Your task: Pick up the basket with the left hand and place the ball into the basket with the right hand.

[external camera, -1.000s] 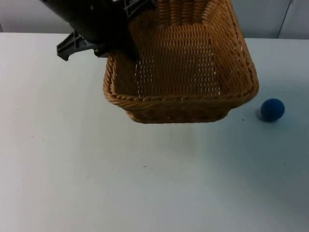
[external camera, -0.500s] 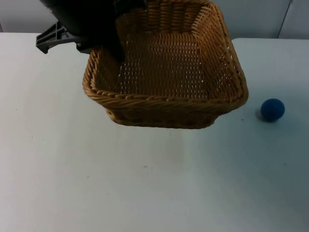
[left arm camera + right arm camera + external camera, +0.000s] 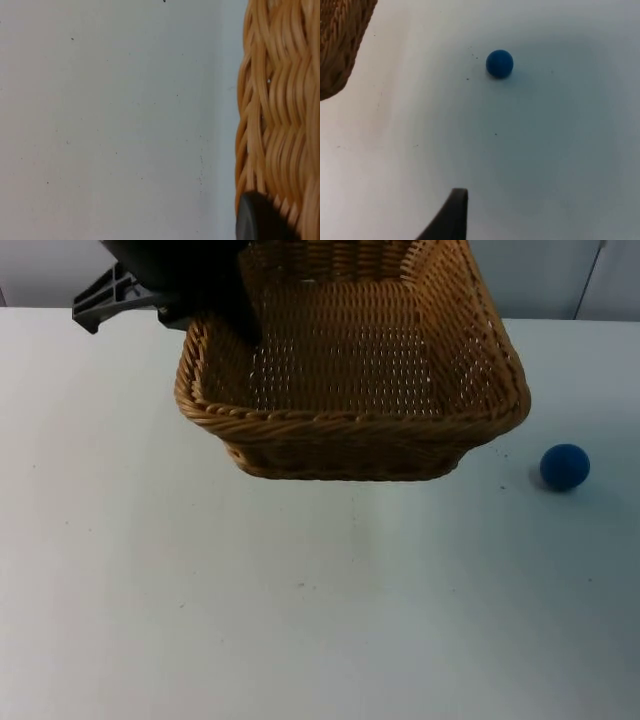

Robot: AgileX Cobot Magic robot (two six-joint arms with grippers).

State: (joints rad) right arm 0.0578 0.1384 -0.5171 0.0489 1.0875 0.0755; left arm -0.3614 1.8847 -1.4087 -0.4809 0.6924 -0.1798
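Note:
A woven wicker basket [image 3: 350, 428] hangs above the white table at the back, empty inside. My left gripper [image 3: 222, 322] is shut on its left rim; the left wrist view has the basket's wall [image 3: 275, 125] right beside a black fingertip [image 3: 255, 219]. A small blue ball [image 3: 565, 467] lies on the table to the right of the basket, apart from it. In the right wrist view the ball [image 3: 499, 63] lies well ahead of my right gripper [image 3: 454, 214], which hovers over bare table, with a corner of the basket [image 3: 340, 45] off to one side.
The grey partition wall [image 3: 560, 275] runs behind the basket. The white table [image 3: 300, 620] stretches bare from the basket to the near edge.
The left arm has carried the basket to the left and then a little higher, so its rim looks larger now. The ball has not moved.

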